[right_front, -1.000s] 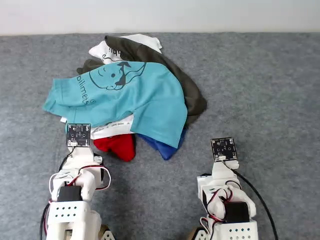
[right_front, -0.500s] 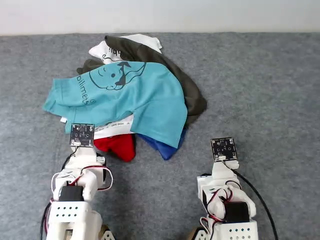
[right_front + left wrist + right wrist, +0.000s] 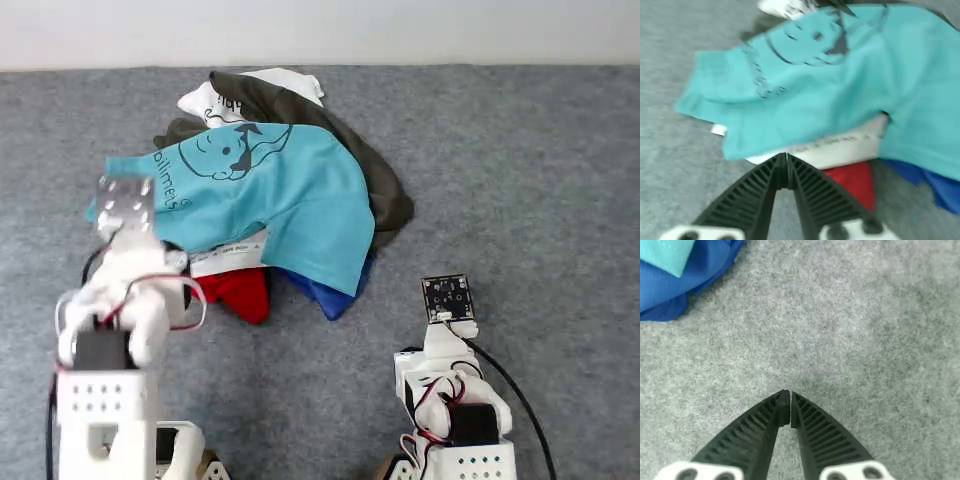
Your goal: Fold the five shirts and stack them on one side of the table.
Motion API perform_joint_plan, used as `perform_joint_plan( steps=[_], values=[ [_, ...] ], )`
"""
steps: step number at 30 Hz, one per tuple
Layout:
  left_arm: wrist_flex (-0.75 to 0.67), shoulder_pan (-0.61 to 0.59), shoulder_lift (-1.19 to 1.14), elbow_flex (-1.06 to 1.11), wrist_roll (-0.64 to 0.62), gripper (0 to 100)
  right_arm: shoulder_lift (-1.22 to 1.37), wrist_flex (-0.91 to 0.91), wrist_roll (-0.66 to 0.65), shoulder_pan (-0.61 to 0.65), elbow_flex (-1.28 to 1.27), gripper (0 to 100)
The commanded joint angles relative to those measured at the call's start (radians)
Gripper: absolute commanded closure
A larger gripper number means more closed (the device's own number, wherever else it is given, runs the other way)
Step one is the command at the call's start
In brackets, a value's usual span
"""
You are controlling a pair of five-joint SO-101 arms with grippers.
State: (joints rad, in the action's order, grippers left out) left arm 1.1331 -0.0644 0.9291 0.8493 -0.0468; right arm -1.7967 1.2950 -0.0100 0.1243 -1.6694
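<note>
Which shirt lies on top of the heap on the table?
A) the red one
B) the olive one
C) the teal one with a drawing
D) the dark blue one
C: the teal shirt is spread over the others; the red shirt and the blue shirt only peek out from under it.

Curved dark lettering (image 3: 172, 178) on the teal shirt (image 3: 300, 200); nothing clearly legible
</note>
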Motion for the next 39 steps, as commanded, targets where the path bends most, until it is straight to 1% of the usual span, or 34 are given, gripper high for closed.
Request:
perform_joint_plan(
  steps=[1,4,6,9,14,18,19,21,25,26,33,39],
  values=[
    [0.140,0.077,-0.245,-0.286,-0.005,99,-0.010,0.008,-0.009,-0.010,-0.014,98.8],
    [0.239,0.117,-0.430,-0.495,0.000,99,-0.010,0.008,-0.009,-0.010,-0.014,98.8],
    [0.273,0.127,-0.534,-0.621,0.037,99,-0.010,0.008,-0.009,-0.010,-0.014,98.8],
    [0.285,0.127,-0.646,-0.757,0.133,99,-0.010,0.008,-0.009,-0.010,-0.014,98.8],
    [0.279,0.152,-0.758,-0.886,0.206,99,-0.010,0.008,-0.009,-0.010,-0.014,98.8],
    [0.278,0.183,-0.842,-0.926,0.258,99,-0.010,0.008,-0.009,-0.010,-0.014,98.8],
    [0.276,0.189,-0.864,-0.928,0.269,97,-0.010,0.008,-0.009,-0.010,-0.014,98.8],
    [0.272,0.196,-0.905,-0.928,0.276,90,-0.010,0.008,-0.009,-0.010,-0.014,98.8],
    [0.276,0.193,-0.971,-0.928,0.276,68,-0.010,0.008,-0.009,-0.010,-0.014,98.8],
    [0.279,0.192,-0.985,-0.928,0.278,66,-0.010,0.008,-0.009,-0.010,-0.014,98.8],
    [0.265,0.206,-1.100,-0.929,0.370,65,-0.010,0.008,-0.009,-0.010,-0.014,98.8],
    [0.160,0.198,-1.281,-0.940,0.384,65,-0.010,0.008,-0.009,-0.010,-0.014,98.8]
  ],
)
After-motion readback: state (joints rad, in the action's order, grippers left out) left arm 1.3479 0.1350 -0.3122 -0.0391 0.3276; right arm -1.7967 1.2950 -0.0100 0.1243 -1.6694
